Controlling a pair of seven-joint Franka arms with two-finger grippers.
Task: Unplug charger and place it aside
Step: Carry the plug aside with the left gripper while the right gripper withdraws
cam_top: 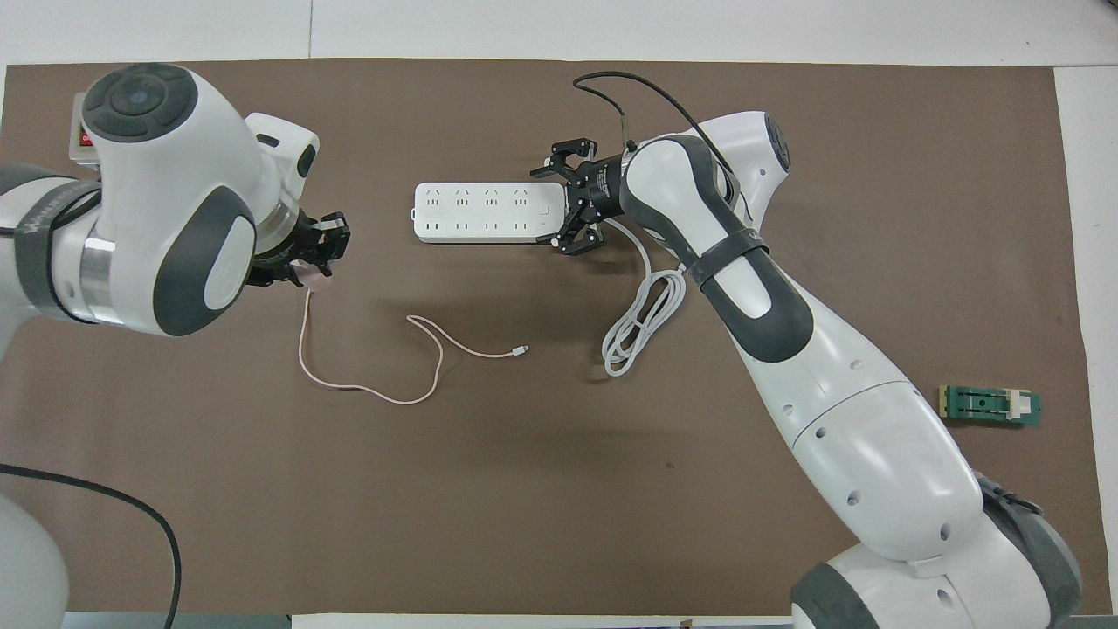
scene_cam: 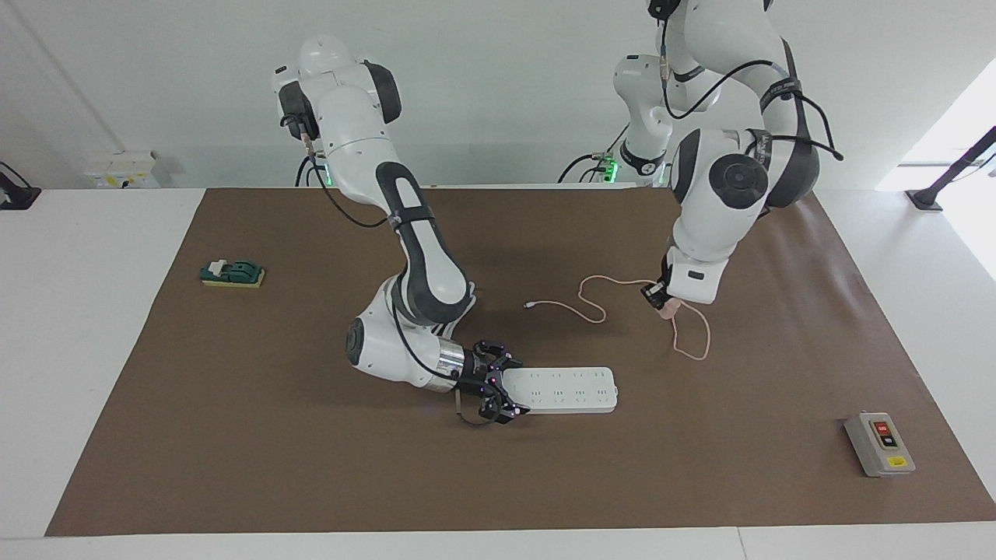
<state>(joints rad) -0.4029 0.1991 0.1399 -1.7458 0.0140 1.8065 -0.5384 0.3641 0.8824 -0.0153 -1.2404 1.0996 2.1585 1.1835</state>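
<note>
The pale pink charger is out of the white power strip and sits between the fingers of my left gripper, well above the brown mat toward the left arm's end of the strip. In the overhead view the charger shows under the left gripper. Its thin pink cable trails in loops on the mat. My right gripper straddles the end of the power strip nearest the right arm, with one finger on each long side.
The strip's thick white cord lies coiled beside the right arm. A green switch block sits toward the right arm's end. A grey box with a red button sits toward the left arm's end, farther from the robots.
</note>
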